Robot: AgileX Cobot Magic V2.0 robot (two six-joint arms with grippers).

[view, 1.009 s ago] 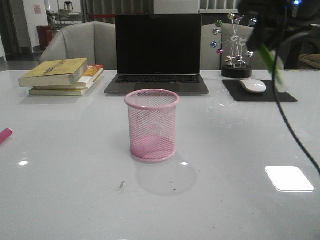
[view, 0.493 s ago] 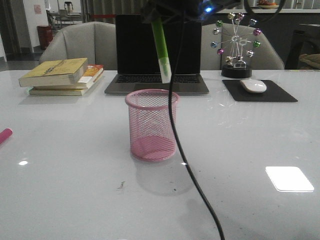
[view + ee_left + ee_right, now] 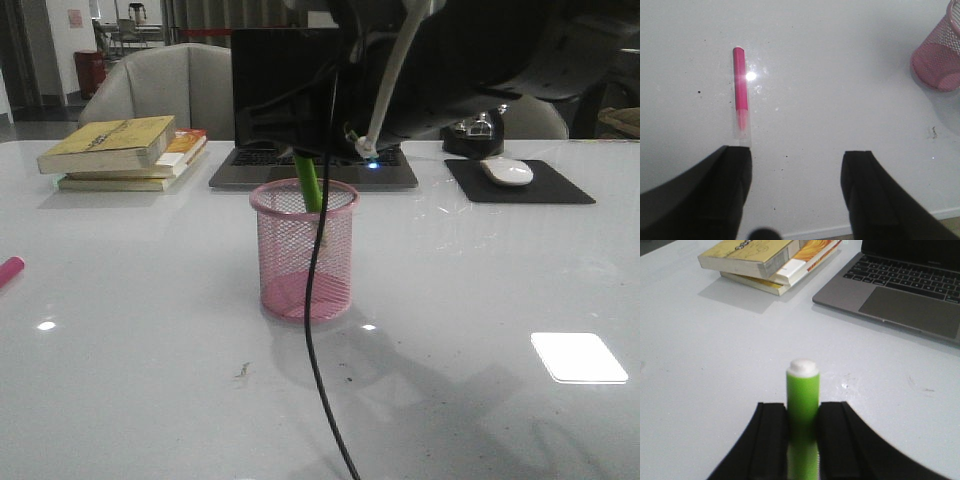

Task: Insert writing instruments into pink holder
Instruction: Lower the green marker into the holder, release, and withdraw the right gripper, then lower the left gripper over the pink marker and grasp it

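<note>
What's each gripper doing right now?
Left gripper: open, empty, above the pink marker.
Right gripper: shut on the green marker, over the pink holder.

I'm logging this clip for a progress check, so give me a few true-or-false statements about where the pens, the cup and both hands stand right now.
1. The right hand is shut on the lime green marker pen. True.
2. The green marker's lower end is already inside the pink wire-mesh pen cup. True; it passes below the rim in the front view.
3. The hot pink marker pen stands in the cup. False; it lies flat on the white table, well apart from the cup.
4. The left hand grips the pink marker. False; it is open and holds nothing.
5. The cup has tipped over. False; it stands upright.
</note>
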